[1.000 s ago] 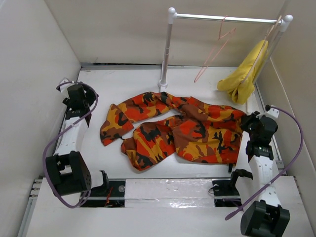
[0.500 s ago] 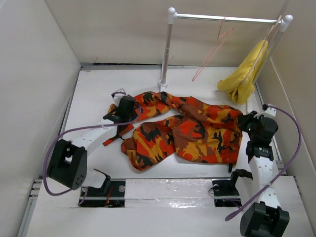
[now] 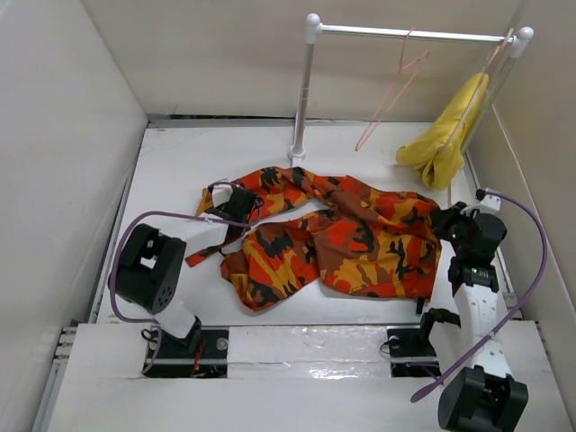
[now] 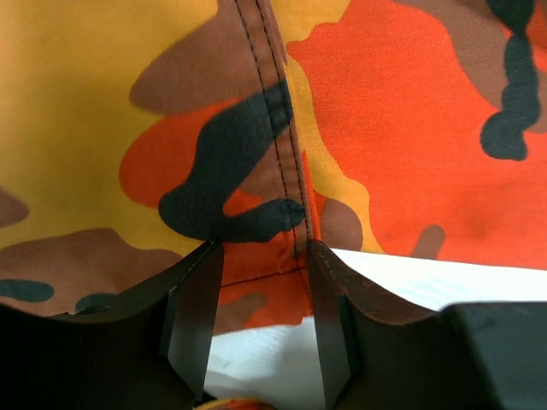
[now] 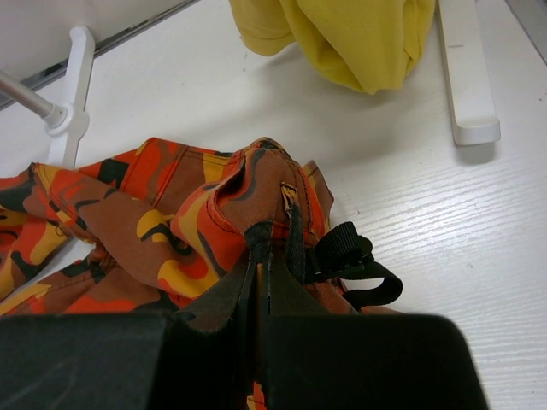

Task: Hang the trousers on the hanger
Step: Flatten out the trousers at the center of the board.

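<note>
Looking down from the top view, I see the trousers [image 3: 342,238] spread across the middle of the surface [image 3: 180,162], with both legs running to the left. My left jaws sit at the end of the far leg and my right jaws at the waist end on the right. The hanger [image 3: 388,106] hangs on the white rail stand [image 3: 306,90] at the back, well apart from the trousers. A yellow cloth [image 3: 445,135] is draped at the rail's right end.

From the left wrist, my 2 fingers [image 4: 195,316] stand partly apart. The stitched hem of the trousers [image 4: 410,128] lies flat between them, unpinched, with white surface just beyond it.

From the right wrist, my jaws are closed tight on a fold of the trousers [image 5: 171,213], pulled up into a peak. A black strap [image 5: 355,265] loops just to their right. The yellow cloth [image 5: 350,38] lies beyond.
</note>
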Controlling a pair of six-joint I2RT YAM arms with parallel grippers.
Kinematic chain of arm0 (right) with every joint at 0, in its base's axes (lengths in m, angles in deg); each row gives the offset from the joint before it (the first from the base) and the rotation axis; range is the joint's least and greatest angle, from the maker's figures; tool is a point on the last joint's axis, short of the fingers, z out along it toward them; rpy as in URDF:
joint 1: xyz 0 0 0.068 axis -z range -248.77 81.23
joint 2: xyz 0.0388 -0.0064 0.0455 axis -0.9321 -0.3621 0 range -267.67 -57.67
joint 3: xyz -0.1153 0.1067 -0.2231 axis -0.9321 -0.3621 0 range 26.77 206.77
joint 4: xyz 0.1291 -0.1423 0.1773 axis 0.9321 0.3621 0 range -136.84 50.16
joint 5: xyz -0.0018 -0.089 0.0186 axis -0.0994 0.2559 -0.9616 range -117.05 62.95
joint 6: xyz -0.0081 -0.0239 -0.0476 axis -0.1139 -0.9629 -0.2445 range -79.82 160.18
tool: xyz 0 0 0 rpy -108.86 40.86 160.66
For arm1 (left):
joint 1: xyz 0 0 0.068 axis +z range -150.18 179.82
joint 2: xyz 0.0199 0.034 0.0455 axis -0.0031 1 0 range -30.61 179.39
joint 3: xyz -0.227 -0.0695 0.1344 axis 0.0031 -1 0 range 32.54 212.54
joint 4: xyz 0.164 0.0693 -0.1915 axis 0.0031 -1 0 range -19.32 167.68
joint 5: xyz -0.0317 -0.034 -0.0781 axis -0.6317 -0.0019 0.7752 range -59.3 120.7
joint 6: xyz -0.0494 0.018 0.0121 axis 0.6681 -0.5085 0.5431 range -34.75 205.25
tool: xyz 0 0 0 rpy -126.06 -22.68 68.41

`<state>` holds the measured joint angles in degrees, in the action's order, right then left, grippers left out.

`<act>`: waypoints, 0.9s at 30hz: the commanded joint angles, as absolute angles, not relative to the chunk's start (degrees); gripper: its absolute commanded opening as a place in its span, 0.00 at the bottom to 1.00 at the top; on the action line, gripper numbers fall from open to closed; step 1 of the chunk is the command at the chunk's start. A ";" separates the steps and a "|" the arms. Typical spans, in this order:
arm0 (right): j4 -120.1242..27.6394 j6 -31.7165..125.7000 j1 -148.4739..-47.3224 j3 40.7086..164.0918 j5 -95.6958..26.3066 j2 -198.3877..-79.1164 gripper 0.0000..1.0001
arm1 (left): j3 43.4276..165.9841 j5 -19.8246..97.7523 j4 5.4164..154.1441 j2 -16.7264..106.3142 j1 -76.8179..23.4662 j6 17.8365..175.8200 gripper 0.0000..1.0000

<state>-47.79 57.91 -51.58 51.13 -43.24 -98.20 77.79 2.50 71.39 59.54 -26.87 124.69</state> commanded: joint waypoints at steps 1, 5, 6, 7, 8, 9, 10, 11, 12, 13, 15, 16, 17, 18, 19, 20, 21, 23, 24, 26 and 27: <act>-51.94 57.23 -51.28 51.46 -44.72 -97.84 0.00 | 80.35 0.47 71.52 60.88 -27.33 123.92 0.40; -52.29 57.23 -51.81 51.38 -45.07 -98.36 0.00 | 80.44 1.35 72.05 62.46 -27.86 123.83 0.35; -52.55 57.23 -51.81 51.38 -45.07 -98.36 0.00 | 80.44 0.74 71.70 62.38 -27.86 124.35 0.20; -52.72 57.31 -51.81 51.38 -44.98 -98.45 0.00 | 80.52 0.38 71.26 62.03 -27.86 124.88 0.10; -52.81 57.40 -51.81 51.46 -44.90 -98.54 0.00 | 80.79 0.03 70.65 61.50 -27.86 125.15 0.02; -52.90 57.49 -51.81 51.55 -44.90 -98.80 0.00 | 82.09 -0.41 68.73 59.84 -27.86 125.76 0.00; -52.82 57.49 -51.81 51.73 -44.90 -98.98 0.00 | 83.15 -0.50 67.75 58.35 -27.86 125.68 0.00; -52.90 57.58 -52.33 51.81 -44.90 -99.15 0.00 | 84.21 -0.50 66.70 56.77 -27.86 125.33 0.00; -53.25 57.75 -52.34 52.08 -44.98 -99.42 0.00 | 87.26 -0.41 64.95 52.84 -27.86 124.80 0.00; -53.34 58.28 -52.34 52.25 -45.07 -99.51 0.00 | 89.47 0.55 64.15 50.62 -25.86 122.62 0.00; -53.08 58.89 -52.94 53.91 -45.68 -99.86 0.00 | 95.26 5.09 61.53 45.79 -21.73 119.37 0.00; -52.82 59.85 -53.47 54.88 -45.86 -100.03 0.00 | 103.73 6.78 60.20 44.81 -19.19 116.57 0.00; -52.21 60.21 -53.48 56.02 -46.91 -99.95 0.00 | 108.77 8.71 58.88 44.45 -13.59 115.06 0.00; -50.98 60.83 -54.00 58.64 -47.35 -99.42 0.00 | 122.66 13.08 54.34 45.66 -7.79 113.48 0.00; -50.27 61.01 -54.01 59.98 -47.36 -98.90 0.00 | 131.94 15.56 50.82 47.50 -7.74 113.46 0.00; -49.31 61.09 -54.01 61.29 -46.92 -98.20 0.00 | 141.16 17.76 47.04 49.61 -7.13 112.33 0.00; -47.47 61.10 -54.01 62.53 -46.22 -97.41 0.00 | 153.09 14.82 45.18 51.63 -7.90 111.88 0.00; -45.36 60.74 -54.01 65.78 -43.50 -94.52 0.00 | 151.47 17.40 51.27 47.54 -7.91 112.49 0.00; -43.86 60.48 -54.01 66.57 -42.97 -93.45 0.00 | 148.84 23.43 56.88 44.65 -7.91 112.84 0.00; -42.71 59.25 -53.30 67.80 -41.57 -90.56 0.00 | 139.80 21.32 59.91 41.82 -7.91 112.76 0.00; -41.66 59.08 -52.69 67.72 -40.60 -90.11 0.00 | 135.41 17.99 63.58 38.94 -7.13 112.32 0.00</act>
